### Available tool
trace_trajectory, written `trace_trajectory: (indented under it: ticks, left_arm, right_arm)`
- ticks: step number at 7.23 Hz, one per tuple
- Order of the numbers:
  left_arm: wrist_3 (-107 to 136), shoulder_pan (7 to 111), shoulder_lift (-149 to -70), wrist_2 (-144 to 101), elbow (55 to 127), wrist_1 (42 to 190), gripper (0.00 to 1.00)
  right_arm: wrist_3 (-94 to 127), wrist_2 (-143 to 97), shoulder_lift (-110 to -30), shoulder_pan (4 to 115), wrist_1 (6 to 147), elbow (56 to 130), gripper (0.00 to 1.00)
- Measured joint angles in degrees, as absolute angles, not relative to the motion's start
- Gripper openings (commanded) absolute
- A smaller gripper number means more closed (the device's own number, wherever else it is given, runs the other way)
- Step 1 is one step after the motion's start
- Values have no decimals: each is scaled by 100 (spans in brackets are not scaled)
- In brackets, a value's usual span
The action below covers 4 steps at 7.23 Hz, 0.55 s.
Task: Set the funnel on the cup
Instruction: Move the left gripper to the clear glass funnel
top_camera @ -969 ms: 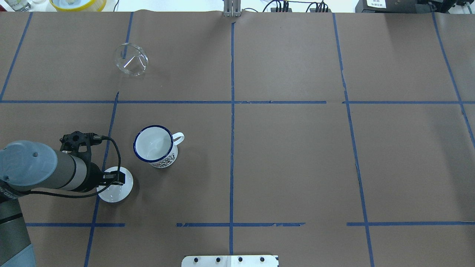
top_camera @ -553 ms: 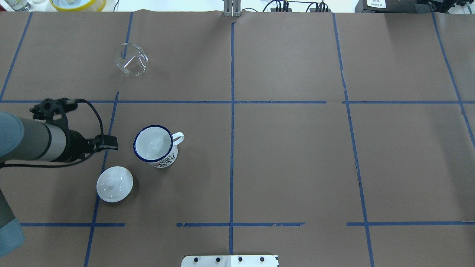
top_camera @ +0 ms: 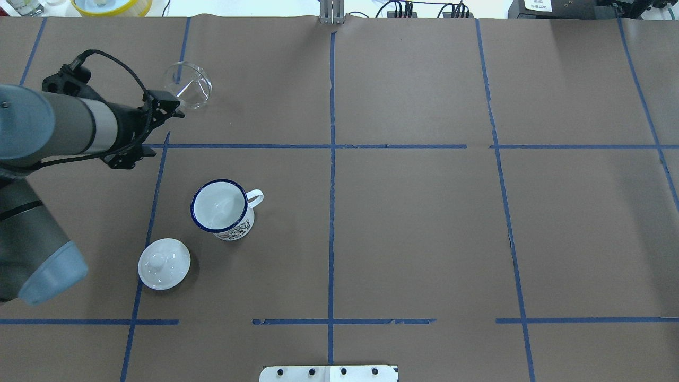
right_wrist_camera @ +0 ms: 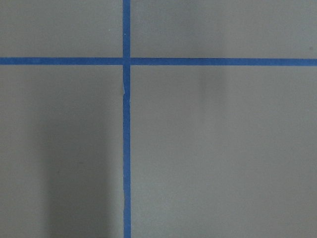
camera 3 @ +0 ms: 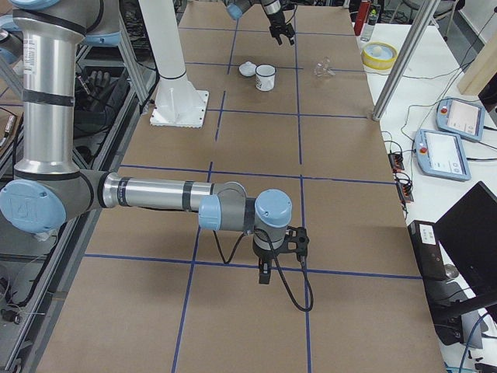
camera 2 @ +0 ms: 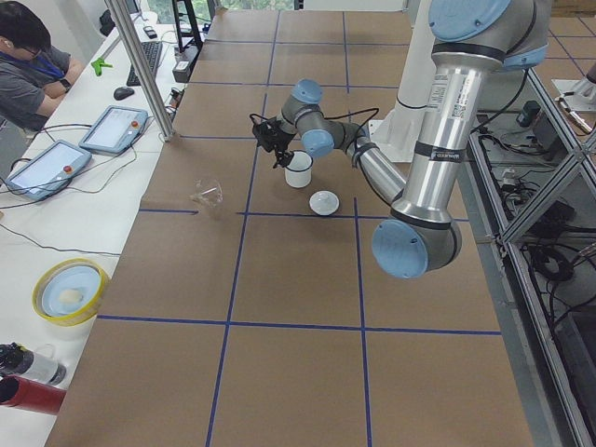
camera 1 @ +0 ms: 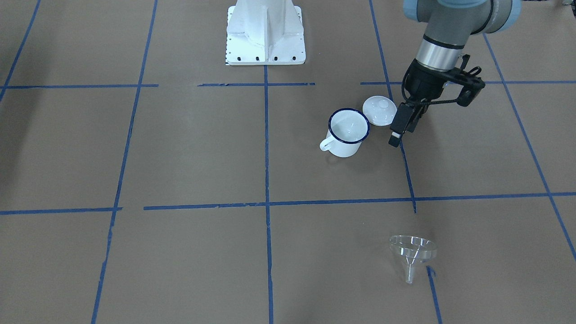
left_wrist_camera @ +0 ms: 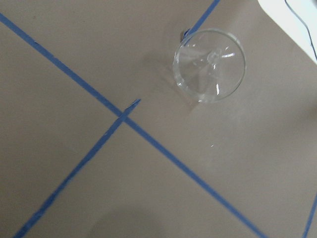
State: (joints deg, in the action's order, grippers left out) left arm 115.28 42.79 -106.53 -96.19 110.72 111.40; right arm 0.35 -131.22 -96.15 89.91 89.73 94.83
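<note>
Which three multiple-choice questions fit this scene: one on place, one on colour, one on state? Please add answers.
1. Where is the clear funnel relative to the enamel mug? A) on it B) on the table, apart from it C) inside it
2. What colour is the mug's rim? A) red B) green C) dark blue
3. How is the mug? A) upright, uncovered B) tipped over C) upright, covered
Answers: 1 B, it lies alone farther out; 2 C, a blue ring edges it; 3 A, the white knobbed lid rests beside it.
</note>
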Motion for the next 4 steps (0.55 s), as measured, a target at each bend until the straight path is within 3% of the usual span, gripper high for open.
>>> trace_trajectory:
  ticks: [4]
  left_arm:
    - [13195, 4439, -11548, -8478, 8317, 13633, 100]
  right_arm:
    - [35, -13122, -9615, 8991, 8974, 9490, 100]
